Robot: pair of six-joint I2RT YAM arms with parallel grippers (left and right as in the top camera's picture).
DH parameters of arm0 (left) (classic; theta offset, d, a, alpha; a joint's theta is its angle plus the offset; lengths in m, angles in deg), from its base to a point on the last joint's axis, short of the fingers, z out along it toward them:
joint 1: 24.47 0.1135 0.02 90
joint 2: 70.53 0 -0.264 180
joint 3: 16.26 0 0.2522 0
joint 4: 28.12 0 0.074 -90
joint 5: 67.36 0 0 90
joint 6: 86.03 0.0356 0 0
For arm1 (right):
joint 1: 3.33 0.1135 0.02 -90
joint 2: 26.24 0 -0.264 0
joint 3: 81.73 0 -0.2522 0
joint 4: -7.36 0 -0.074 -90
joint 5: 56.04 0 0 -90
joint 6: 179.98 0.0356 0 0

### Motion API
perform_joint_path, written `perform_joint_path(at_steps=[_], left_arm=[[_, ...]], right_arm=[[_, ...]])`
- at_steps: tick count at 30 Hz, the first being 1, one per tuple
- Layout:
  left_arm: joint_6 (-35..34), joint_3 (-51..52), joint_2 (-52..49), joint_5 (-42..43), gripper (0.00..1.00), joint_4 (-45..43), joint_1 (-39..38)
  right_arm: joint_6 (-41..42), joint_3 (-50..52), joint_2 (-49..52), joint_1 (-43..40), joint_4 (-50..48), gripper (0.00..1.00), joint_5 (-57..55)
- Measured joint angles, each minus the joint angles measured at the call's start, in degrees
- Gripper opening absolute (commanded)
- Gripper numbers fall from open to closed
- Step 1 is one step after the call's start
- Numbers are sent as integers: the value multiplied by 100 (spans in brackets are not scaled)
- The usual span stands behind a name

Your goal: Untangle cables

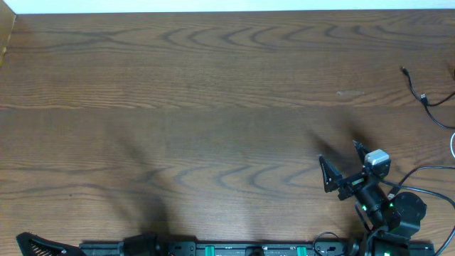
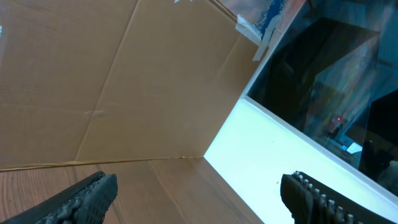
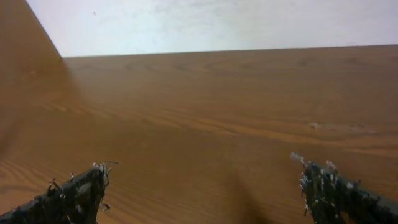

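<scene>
The thin black cable (image 1: 424, 99) lies on the wooden table (image 1: 213, 107) at the far right edge, with a small plug end pointing up-left. A short piece of the white cable (image 1: 452, 145) shows at the right border just below it; the rest of both runs out of view. My right gripper (image 1: 343, 162) is open and empty, low over the table to the left of and nearer than the cables. In the right wrist view its fingers (image 3: 205, 190) frame bare wood. My left gripper (image 1: 32, 245) is at the bottom left corner, open and empty (image 2: 199, 199). Neither wrist view shows a cable.
A thicker black cord (image 1: 426, 171) runs from the right arm's base off to the right. A cardboard wall (image 2: 93, 81) and a white panel (image 2: 273, 155) stand past the table's edge in the left wrist view. A white strip (image 1: 227, 6) borders the far edge.
</scene>
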Motion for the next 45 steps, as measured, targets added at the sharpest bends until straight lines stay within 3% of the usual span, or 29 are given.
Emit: perform_joint_path(at_steps=[8, 20, 25, 34, 45], left_arm=[[0, 0, 0, 0, 89, 2, 0], [0, 0, 0, 2, 89, 0, 0], [0, 0, 0, 2, 89, 0, 0], [0, -2, 0, 2, 89, 0, 0], [0, 0, 0, 2, 89, 0, 0]], right_arm=[[-780, 2, 612, 0, -7, 99, -129], [-994, 2, 1244, 391, -4, 99, -175], [-1005, 4, 929, 933, -11, 99, -175], [-1005, 7, -522, 1311, -57, 99, -162], [-1005, 9, -643, 1646, -42, 99, -164]])
